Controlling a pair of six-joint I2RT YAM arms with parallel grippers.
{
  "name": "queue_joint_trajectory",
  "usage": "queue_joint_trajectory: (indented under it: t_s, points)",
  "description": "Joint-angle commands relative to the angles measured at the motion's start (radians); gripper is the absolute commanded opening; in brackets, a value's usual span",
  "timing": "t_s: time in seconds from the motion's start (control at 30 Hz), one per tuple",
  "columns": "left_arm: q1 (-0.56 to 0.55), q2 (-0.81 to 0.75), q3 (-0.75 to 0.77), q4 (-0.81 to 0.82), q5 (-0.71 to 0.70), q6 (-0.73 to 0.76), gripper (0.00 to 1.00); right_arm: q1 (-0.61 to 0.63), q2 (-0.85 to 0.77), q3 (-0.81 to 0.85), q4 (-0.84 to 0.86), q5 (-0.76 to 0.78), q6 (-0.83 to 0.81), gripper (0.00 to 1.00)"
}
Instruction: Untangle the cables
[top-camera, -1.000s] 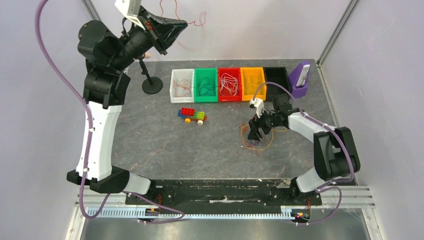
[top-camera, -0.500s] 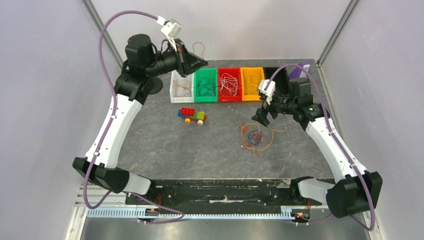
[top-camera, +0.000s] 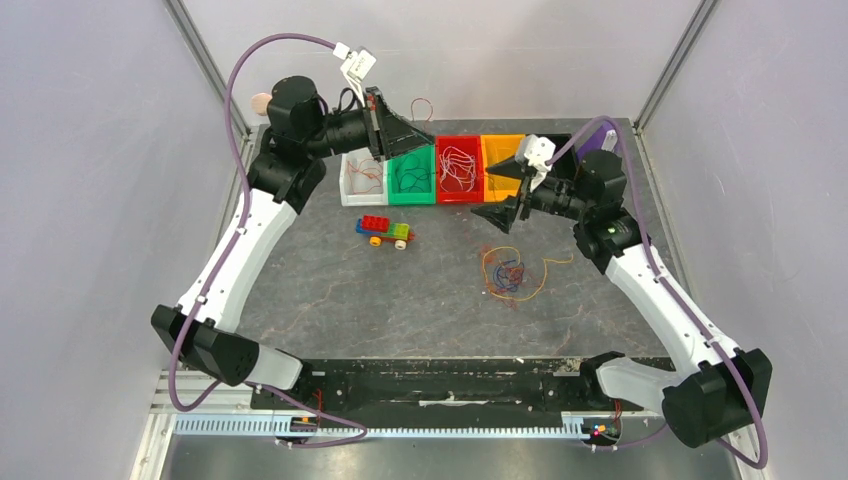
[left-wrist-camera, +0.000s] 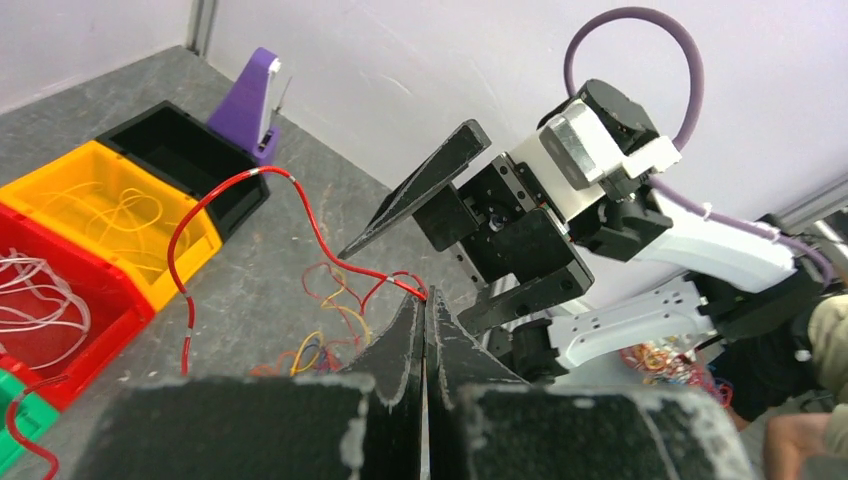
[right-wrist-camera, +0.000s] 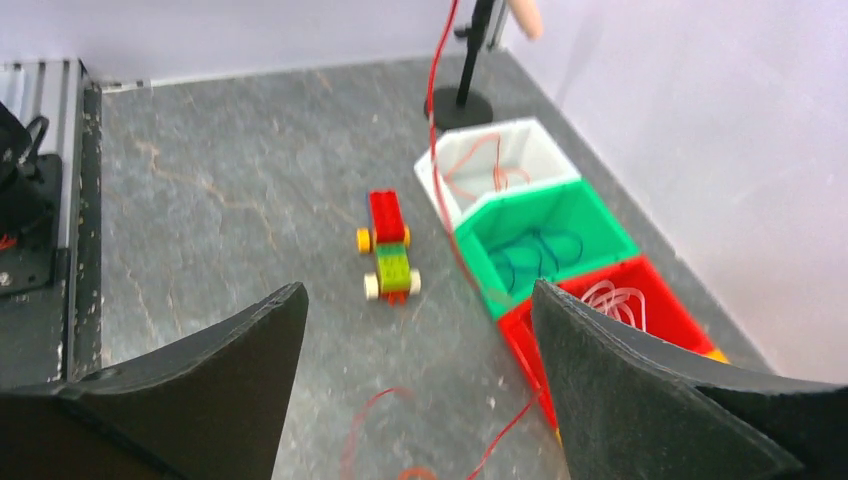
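The tangle of cables (top-camera: 510, 272), orange, red, yellow and blue, lies on the grey table right of centre; it also shows in the left wrist view (left-wrist-camera: 305, 352). My left gripper (top-camera: 431, 143) is shut on a single red cable (left-wrist-camera: 215, 195) and holds it in the air above the green and red bins. The cable loops up and hangs down; it shows as a thin loop in the top view (top-camera: 423, 108) and as a hanging strand in the right wrist view (right-wrist-camera: 433, 120). My right gripper (top-camera: 490, 192) is open and empty, raised above the table, facing the left gripper.
A row of bins stands at the back: white (top-camera: 349, 188), green (top-camera: 392, 192), red (top-camera: 440, 190), orange (top-camera: 487, 185), black (top-camera: 560, 145), several holding sorted cables. A purple holder (top-camera: 603, 152) stands at the right. A toy brick car (top-camera: 386, 231) lies in front of the bins. A black stand (right-wrist-camera: 462, 100) is at the far left.
My left gripper has come down and to the right with the red cable, to above the bins. My right gripper has lifted off the tangle, swung toward the bins and shows open.
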Motion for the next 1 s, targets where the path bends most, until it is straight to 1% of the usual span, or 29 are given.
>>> queue_joint_trajectory:
  t_s: [0.0, 0.07, 0.1, 0.13, 0.2, 0.23, 0.27, 0.33, 0.37, 0.4, 0.47, 0.5, 0.53, 0.57, 0.67, 0.73, 0.77, 0.87, 0.9, 0.97]
  points:
    - [-0.008, 0.01, -0.019, 0.109, 0.057, -0.139, 0.02, 0.04, 0.012, -0.008, 0.316, 0.014, 0.137, 0.82]
    - [-0.01, 0.012, -0.023, 0.113, 0.058, -0.144, 0.02, 0.057, 0.024, 0.001, 0.338, 0.021, 0.128, 0.78]
    - [-0.01, 0.01, -0.025, 0.116, 0.059, -0.149, 0.02, 0.065, 0.032, 0.008, 0.344, 0.021, 0.126, 0.73]
    - [-0.01, 0.011, -0.028, 0.121, 0.059, -0.151, 0.02, 0.071, 0.04, 0.012, 0.345, 0.019, 0.123, 0.64]
    - [-0.009, 0.011, -0.031, 0.131, 0.054, -0.163, 0.02, 0.084, 0.048, 0.018, 0.336, 0.014, 0.11, 0.49]
    - [-0.008, 0.012, -0.031, 0.135, 0.05, -0.167, 0.02, 0.09, 0.05, 0.02, 0.324, 0.009, 0.096, 0.45]
    - [-0.008, 0.012, -0.032, 0.143, 0.049, -0.175, 0.02, 0.095, 0.053, 0.019, 0.305, 0.007, 0.084, 0.44]
    - [-0.008, 0.015, -0.028, 0.156, 0.046, -0.192, 0.02, 0.107, 0.057, 0.021, 0.267, 0.003, 0.054, 0.33]
    - [-0.006, 0.017, -0.026, 0.166, 0.045, -0.204, 0.02, 0.109, 0.06, 0.022, 0.253, 0.001, 0.047, 0.31]
    - [-0.005, 0.019, -0.026, 0.178, 0.048, -0.22, 0.02, 0.114, 0.062, 0.023, 0.242, 0.0, 0.042, 0.33]
    - [-0.006, 0.023, -0.025, 0.192, 0.053, -0.236, 0.02, 0.124, 0.069, 0.029, 0.228, 0.016, 0.039, 0.49]
    - [-0.006, 0.025, -0.024, 0.196, 0.053, -0.242, 0.02, 0.129, 0.072, 0.031, 0.229, 0.019, 0.039, 0.5]
    - [-0.005, 0.027, -0.024, 0.197, 0.054, -0.245, 0.02, 0.132, 0.076, 0.034, 0.232, 0.025, 0.039, 0.48]
    - [-0.006, 0.028, -0.024, 0.196, 0.055, -0.245, 0.02, 0.134, 0.079, 0.037, 0.238, 0.031, 0.038, 0.41]
    - [-0.006, 0.027, -0.024, 0.197, 0.053, -0.247, 0.02, 0.135, 0.083, 0.043, 0.254, 0.043, 0.044, 0.25]
    - [-0.006, 0.026, -0.025, 0.196, 0.049, -0.248, 0.02, 0.134, 0.079, 0.048, 0.256, 0.042, 0.045, 0.07]
    - [-0.005, 0.025, -0.026, 0.195, 0.048, -0.247, 0.02, 0.134, 0.076, 0.046, 0.256, 0.043, 0.043, 0.0]
    - [-0.002, 0.025, -0.029, 0.186, 0.049, -0.241, 0.02, 0.134, 0.055, 0.037, 0.243, 0.04, 0.03, 0.0]
    - [-0.002, 0.025, -0.029, 0.184, 0.049, -0.238, 0.02, 0.134, 0.043, 0.035, 0.228, 0.034, 0.017, 0.03]
    - [0.0, 0.024, -0.028, 0.177, 0.05, -0.229, 0.02, 0.135, 0.017, 0.034, 0.195, 0.023, -0.016, 0.14]
